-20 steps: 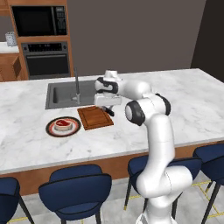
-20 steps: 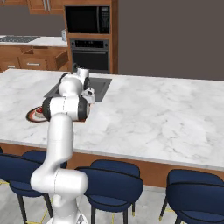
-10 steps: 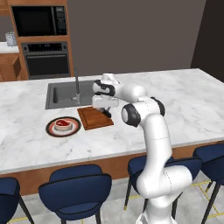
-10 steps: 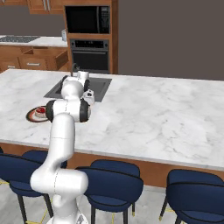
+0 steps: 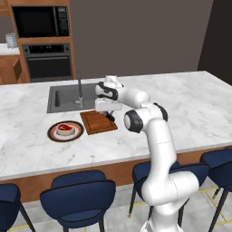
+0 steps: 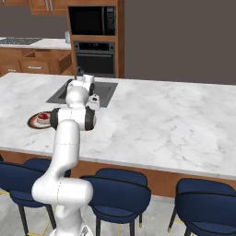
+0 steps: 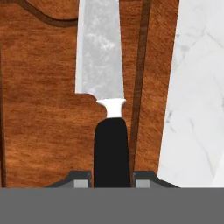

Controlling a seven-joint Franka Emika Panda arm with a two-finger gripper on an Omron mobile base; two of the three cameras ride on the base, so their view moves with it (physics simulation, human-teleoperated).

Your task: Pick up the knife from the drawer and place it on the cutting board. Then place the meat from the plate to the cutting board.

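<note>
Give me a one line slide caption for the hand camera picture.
Gripper holding the knife by its black handle, blade over the cutting board.

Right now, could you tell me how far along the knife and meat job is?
Done: the knife is out of the drawer and over the cutting board. In hand: the gripper has its fingers on either side of the black handle; whether the blade already rests on the board, I cannot tell. Left: releasing it, then moving the meat, which sits on the plate.
</note>
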